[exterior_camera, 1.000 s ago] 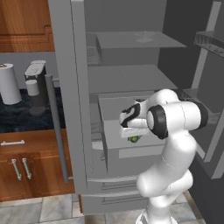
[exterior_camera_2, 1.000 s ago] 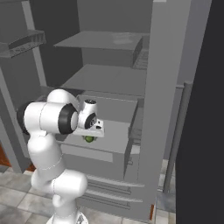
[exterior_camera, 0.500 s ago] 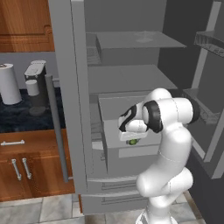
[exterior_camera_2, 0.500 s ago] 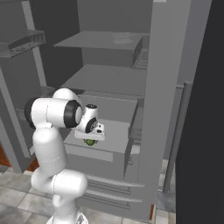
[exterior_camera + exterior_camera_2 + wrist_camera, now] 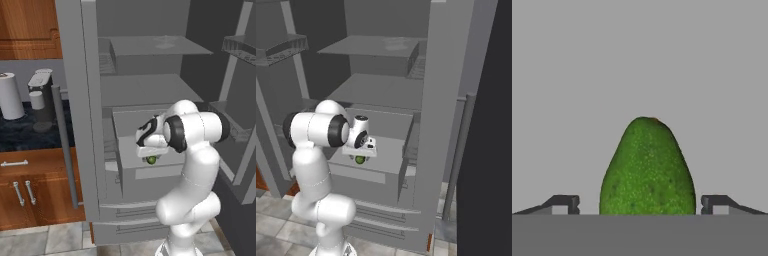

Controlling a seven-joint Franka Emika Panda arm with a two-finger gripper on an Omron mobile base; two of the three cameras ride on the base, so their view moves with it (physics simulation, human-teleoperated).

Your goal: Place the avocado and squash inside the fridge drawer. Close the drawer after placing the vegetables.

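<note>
The avocado point(image 5: 647, 170), glossy green and pear-shaped, stands between the spread fingertips point(image 5: 566, 203) of my gripper point(image 5: 639, 202) with a gap on each side. It shows as a small green lump point(image 5: 151, 160) just under the gripper point(image 5: 151, 155), in the front part of the fridge drawer point(image 5: 150, 177). From the other side, the avocado point(image 5: 360, 160) lies below the gripper point(image 5: 361, 154) in the pulled-out grey drawer point(image 5: 368, 182). The gripper is open. The squash is out of view.
The fridge's left door with its long handle point(image 5: 62, 150) stands open beside the arm. Flat grey shelves point(image 5: 150, 47) lie above the drawer, and flat-fronted lower drawers point(image 5: 130, 220) below. A paper towel roll point(image 5: 10, 95) and coffee machine point(image 5: 40, 95) sit on the counter at left.
The gripper was shut on the avocado; its fingers have now spread wide and let go of it. The hand has dropped slightly over the drawer.
</note>
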